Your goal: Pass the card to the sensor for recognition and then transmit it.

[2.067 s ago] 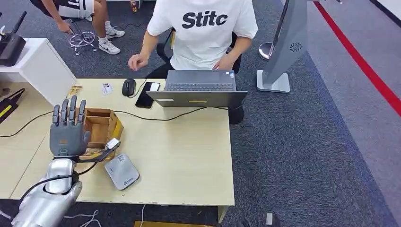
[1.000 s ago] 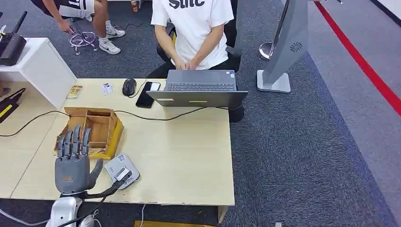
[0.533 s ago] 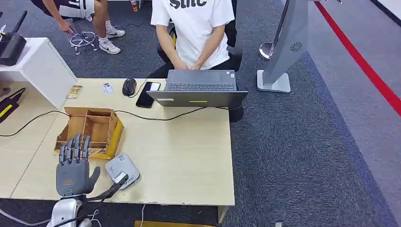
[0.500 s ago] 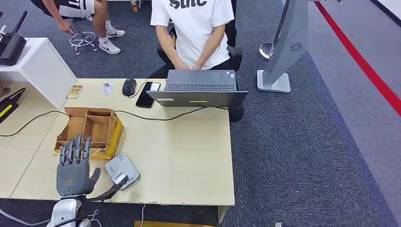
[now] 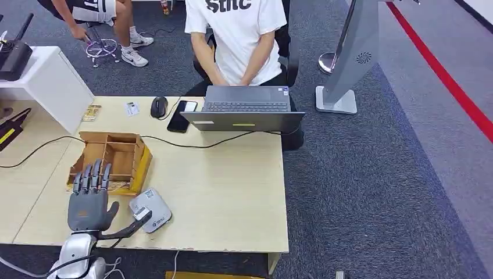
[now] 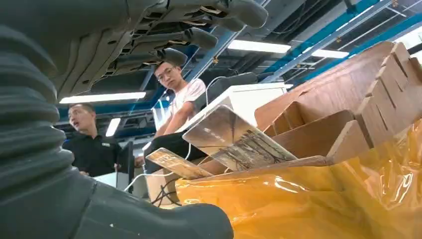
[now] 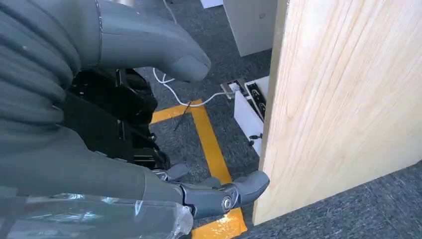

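Observation:
My left hand (image 5: 88, 204) hovers at the table's near edge with its fingers straight and spread, holding nothing. It is just in front of the wooden divider box (image 5: 111, 158) and left of the grey sensor pad (image 5: 150, 210). In the left wrist view the fingers (image 6: 199, 37) reach toward the box (image 6: 348, 99), where a picture card (image 6: 234, 142) leans in a compartment and a second card (image 6: 171, 163) lies behind it. My right hand (image 7: 99, 169) hangs below the table edge (image 7: 338, 99), thumb and fingers apart, with nothing in it.
Two loose cards (image 5: 91, 112) (image 5: 131, 108) lie at the back left. A mouse (image 5: 158, 107), a phone (image 5: 181, 115) and a laptop (image 5: 244, 110) stand at the far edge, where a person (image 5: 238, 35) sits with hands off the keyboard. A black cable (image 5: 203, 144) crosses the table.
My left hand dropped from over the box back to the table's near edge, then edged slightly forward toward the box. The person settled at the laptop.

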Action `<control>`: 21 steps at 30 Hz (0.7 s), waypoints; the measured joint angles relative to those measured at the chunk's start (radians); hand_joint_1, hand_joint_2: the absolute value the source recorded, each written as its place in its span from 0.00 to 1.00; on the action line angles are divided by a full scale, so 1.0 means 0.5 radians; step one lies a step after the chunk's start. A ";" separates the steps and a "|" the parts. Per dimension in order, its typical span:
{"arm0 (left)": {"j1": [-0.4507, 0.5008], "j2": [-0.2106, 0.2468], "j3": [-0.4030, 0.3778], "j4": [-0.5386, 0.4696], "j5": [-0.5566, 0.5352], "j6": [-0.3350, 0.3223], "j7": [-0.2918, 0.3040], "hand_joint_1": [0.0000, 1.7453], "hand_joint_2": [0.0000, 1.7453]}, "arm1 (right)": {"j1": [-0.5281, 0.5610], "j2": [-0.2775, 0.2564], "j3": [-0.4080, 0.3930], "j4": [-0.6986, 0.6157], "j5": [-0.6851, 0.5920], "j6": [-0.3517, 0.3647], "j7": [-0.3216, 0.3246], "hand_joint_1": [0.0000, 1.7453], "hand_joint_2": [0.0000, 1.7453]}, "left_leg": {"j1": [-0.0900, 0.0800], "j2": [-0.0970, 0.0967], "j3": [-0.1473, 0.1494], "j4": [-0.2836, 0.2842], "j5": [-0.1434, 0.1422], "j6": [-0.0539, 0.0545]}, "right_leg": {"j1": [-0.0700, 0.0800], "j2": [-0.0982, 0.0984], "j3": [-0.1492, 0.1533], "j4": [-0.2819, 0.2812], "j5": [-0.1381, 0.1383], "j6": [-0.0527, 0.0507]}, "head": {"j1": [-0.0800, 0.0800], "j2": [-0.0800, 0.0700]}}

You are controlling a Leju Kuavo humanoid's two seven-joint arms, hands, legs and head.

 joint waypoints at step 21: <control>-0.060 0.150 -0.234 0.120 0.000 0.001 0.066 0.00 1.00 | -0.007 0.000 -0.021 0.000 0.022 0.018 0.005 0.00 1.00 | 0.000 0.000 0.000 0.000 0.000 0.000 | 0.000 0.000 -0.001 0.000 0.000 0.000 | 0.000 0.000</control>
